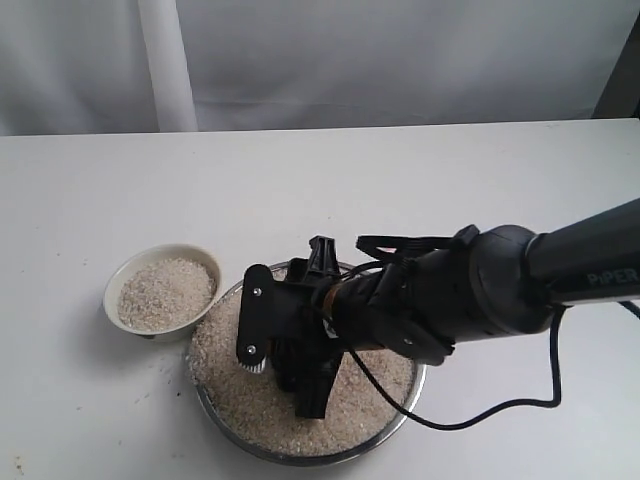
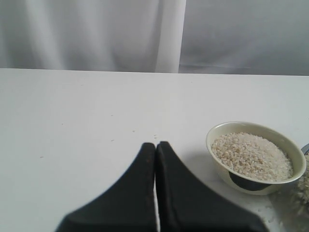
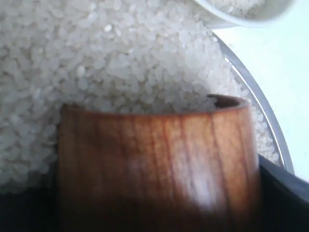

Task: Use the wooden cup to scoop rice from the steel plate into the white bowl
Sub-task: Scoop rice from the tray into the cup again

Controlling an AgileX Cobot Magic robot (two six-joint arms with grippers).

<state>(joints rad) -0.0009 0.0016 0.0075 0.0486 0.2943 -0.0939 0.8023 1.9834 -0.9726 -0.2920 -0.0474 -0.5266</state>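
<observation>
The steel plate sits at the front centre, heaped with rice. My right gripper reaches low over it from the right and is shut on the wooden cup. The cup lies on its side with its rim against the rice, and the arm hides most of it in the exterior view. The white bowl stands just left of the plate, holding rice. My left gripper is shut and empty, hovering over bare table a short way from the bowl; it is out of the exterior view.
Loose grains lie on the table between bowl and plate. A black cable loops from the right arm down beside the plate. A white curtain backs the table's far edge.
</observation>
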